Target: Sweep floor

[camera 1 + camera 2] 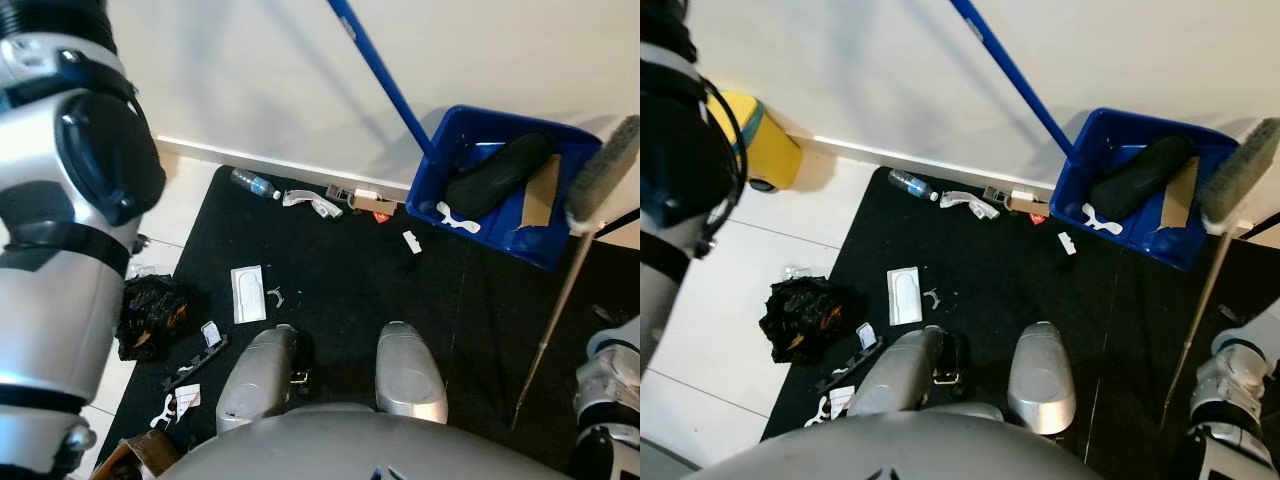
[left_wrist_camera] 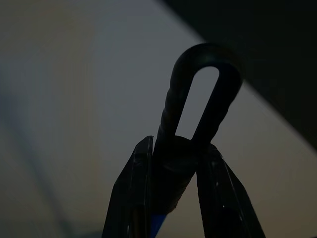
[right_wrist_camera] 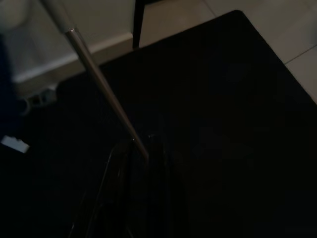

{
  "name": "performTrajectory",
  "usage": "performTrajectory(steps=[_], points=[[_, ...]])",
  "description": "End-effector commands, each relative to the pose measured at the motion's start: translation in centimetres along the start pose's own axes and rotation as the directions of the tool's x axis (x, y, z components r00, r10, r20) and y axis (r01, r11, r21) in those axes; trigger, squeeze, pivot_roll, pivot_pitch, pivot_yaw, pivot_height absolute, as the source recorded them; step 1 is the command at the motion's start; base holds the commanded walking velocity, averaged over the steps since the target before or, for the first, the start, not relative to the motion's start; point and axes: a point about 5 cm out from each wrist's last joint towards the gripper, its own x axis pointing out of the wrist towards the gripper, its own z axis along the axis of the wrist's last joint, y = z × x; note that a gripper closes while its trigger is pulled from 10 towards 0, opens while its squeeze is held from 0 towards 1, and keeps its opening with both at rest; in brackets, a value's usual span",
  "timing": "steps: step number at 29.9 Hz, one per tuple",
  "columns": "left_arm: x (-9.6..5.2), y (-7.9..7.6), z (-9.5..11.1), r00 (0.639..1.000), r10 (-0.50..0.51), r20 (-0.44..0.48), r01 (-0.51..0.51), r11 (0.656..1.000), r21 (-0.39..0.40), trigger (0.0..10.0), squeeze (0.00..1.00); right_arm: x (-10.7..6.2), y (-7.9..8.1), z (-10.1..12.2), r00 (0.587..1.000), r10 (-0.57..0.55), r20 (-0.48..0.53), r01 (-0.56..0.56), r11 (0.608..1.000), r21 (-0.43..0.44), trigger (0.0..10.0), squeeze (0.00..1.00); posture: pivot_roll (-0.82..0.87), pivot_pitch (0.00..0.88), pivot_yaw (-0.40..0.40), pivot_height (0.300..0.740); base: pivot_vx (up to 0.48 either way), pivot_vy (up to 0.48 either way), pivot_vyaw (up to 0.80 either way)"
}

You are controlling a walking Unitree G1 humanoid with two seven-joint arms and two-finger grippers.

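Observation:
A blue dustpan point(image 1: 470, 135) is held above the black mat point(image 1: 350, 280) by the wall, holding a black bag-like lump point(image 1: 498, 173), a cardboard piece point(image 1: 541, 195) and a white scrap. Its long blue handle point(image 1: 382, 75) rises up and to the left. My left gripper point(image 2: 178, 146) is shut on the handle's black looped end point(image 2: 203, 94). A broom with grey bristles point(image 1: 603, 172) stands right of the pan, its silver handle point(image 1: 555, 310) slanting toward me. My right gripper point(image 3: 141, 148) is beside that handle, not holding it.
Litter lies on the mat: a plastic bottle point(image 1: 254, 184), white plastic pieces point(image 1: 310, 203), small cartons point(image 1: 372, 203), a white tray point(image 1: 247, 293). A crumpled black bag point(image 1: 150, 315) sits on the pale tiles at left. A yellow bin point(image 1: 765, 145) stands by the wall. My legs point(image 1: 410, 375) are below.

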Motion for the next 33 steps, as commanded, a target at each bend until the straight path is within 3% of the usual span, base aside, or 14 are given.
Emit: performTrajectory(steps=[1,3,5,8,12,16,20,22,24,25,29,30,33], points=[[-1.1,-1.1,3.6,0.984,-0.097,0.150,0.104,0.994,-0.043,10.0,0.00,0.0,-0.3,-0.2,1.000,-0.030,-0.006,0.030,0.998,-0.060,10.0,0.00,-0.05,0.000,0.105,0.740,0.000,0.000,0.00],[-1.2,-1.1,3.8,0.983,-0.102,0.151,0.107,0.994,-0.027,10.0,0.00,0.1,-0.7,-0.1,0.998,-0.060,-0.001,0.060,0.994,-0.096,10.0,0.00,-0.05,0.000,0.105,0.740,0.000,0.000,0.00],[-1.7,-0.7,4.4,0.983,-0.102,0.150,0.103,0.995,0.004,10.0,0.00,0.6,-2.3,0.3,0.988,-0.152,0.011,0.151,0.967,-0.206,10.0,0.00,-0.04,0.000,0.101,0.740,0.000,0.000,0.00],[-2.0,-0.6,4.9,0.983,-0.094,0.161,0.094,0.996,0.006,10.0,0.00,0.7,-3.2,0.3,0.983,-0.182,0.002,0.178,0.958,-0.226,10.0,0.00,-0.03,0.000,0.095,0.740,0.000,0.000,0.00],[-2.1,-0.4,5.0,0.983,-0.085,0.166,0.087,0.996,-0.002,10.0,0.00,0.8,-3.2,0.4,0.985,-0.170,-0.010,0.166,0.974,-0.154,10.0,0.00,-0.03,0.000,0.092,0.740,0.000,0.000,0.00],[-1.7,0.3,3.6,0.989,-0.068,0.131,0.072,0.997,-0.029,10.0,0.00,1.0,-1.7,2.1,0.990,-0.112,0.081,0.116,0.992,-0.048,10.0,0.00,-0.03,0.000,0.095,0.740,0.000,0.000,0.00],[-1.0,2.2,-1.2,1.000,-0.011,-0.028,0.011,1.000,0.003,10.0,0.00,0.7,1.3,5.2,0.964,0.016,0.266,-0.048,0.992,0.113,10.0,0.00,-0.05,0.000,0.104,0.740,0.000,0.000,0.00],[-0.9,2.8,-2.7,0.997,0.004,-0.072,-0.004,1.000,0.002,10.0,0.00,0.6,2.0,6.0,0.951,0.052,0.304,-0.102,0.983,0.153,10.0,0.00,-0.05,0.000,0.104,0.740,0.000,0.000,0.00],[-0.9,3.3,-3.8,0.994,0.026,-0.103,-0.023,0.999,0.027,10.0,0.00,0.5,2.6,6.7,0.938,0.073,0.339,-0.134,0.978,0.159,10.0,0.00,-0.05,0.000,0.106,0.740,0.000,0.000,0.00],[-1.1,4.6,-6.3,0.983,0.072,-0.167,-0.062,0.996,0.063,10.0,0.00,0.2,3.7,7.8,0.914,0.113,0.390,-0.183,0.972,0.147,10.0,0.00,-0.05,0.000,0.105,0.740,0.000,0.000,0.00],[-1.4,5.7,-8.6,0.968,0.105,-0.226,-0.093,0.994,0.063,10.0,0.00,0.0,4.8,8.5,0.897,0.147,0.416,-0.220,0.967,0.132,10.0,0.00,-0.05,0.000,0.101,0.740,0.000,0.000,0.00],[-1.8,6.9,-10.6,0.952,0.150,-0.268,-0.133,0.988,0.080,10.0,0.00,-0.2,5.7,8.8,0.886,0.184,0.427,-0.256,0.959,0.119,10.0,0.00,-0.04,0.000,0.094,0.740,0.000,0.000,0.00],[-2.4,8.0,-12.3,0.936,0.202,-0.286,-0.178,0.978,0.111,10.0,0.00,-0.5,6.8,8.8,0.871,0.226,0.437,-0.300,0.948,0.109,10.0,0.00,-0.03,0.000,0.090,0.740,0.000,0.000,0.00]])
